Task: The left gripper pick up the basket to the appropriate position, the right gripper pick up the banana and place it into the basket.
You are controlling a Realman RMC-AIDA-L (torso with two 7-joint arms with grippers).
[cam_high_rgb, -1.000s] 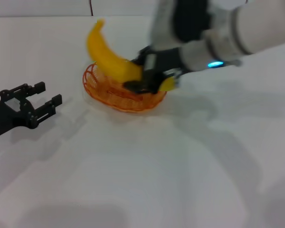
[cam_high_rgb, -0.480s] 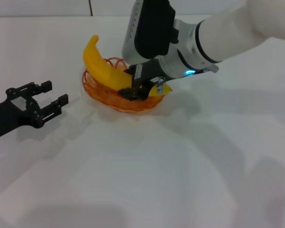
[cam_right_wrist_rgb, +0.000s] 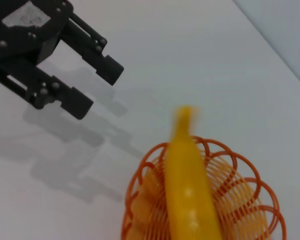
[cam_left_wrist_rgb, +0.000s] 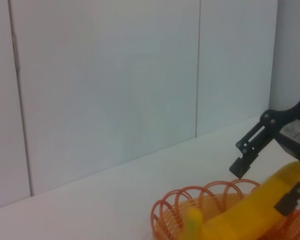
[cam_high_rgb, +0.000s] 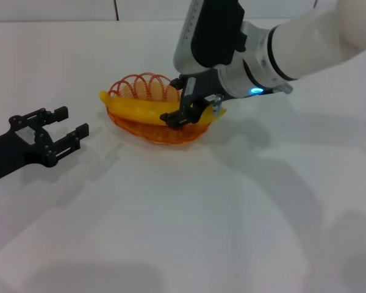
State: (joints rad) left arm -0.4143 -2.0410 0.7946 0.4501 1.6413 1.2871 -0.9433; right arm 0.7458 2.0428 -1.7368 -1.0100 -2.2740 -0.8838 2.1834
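Note:
The orange wire basket (cam_high_rgb: 147, 86) stands on the white table. The yellow banana (cam_high_rgb: 134, 108) lies flat across it, both tips sticking out over the rim. My right gripper (cam_high_rgb: 178, 102) is over the banana's right half, its fingers straddling the fruit, open. In the left wrist view one fingertip (cam_left_wrist_rgb: 238, 169) stands clear above the banana (cam_left_wrist_rgb: 240, 215) and basket (cam_left_wrist_rgb: 190, 200). My left gripper (cam_high_rgb: 72, 120) rests open and empty to the left of the basket, apart from it. The right wrist view shows the banana (cam_right_wrist_rgb: 190, 190) in the basket (cam_right_wrist_rgb: 245, 197) and the left gripper (cam_right_wrist_rgb: 99, 89) beyond.
The white table (cam_high_rgb: 201, 213) spreads around the basket on all sides. A pale panelled wall (cam_left_wrist_rgb: 115, 75) stands behind the table's far edge. The right arm's white forearm (cam_high_rgb: 311, 43) reaches in from the upper right.
The banana has dropped from a steep tilt, held by the right gripper, to lying flat across the basket. The right gripper has opened. The left gripper has barely moved.

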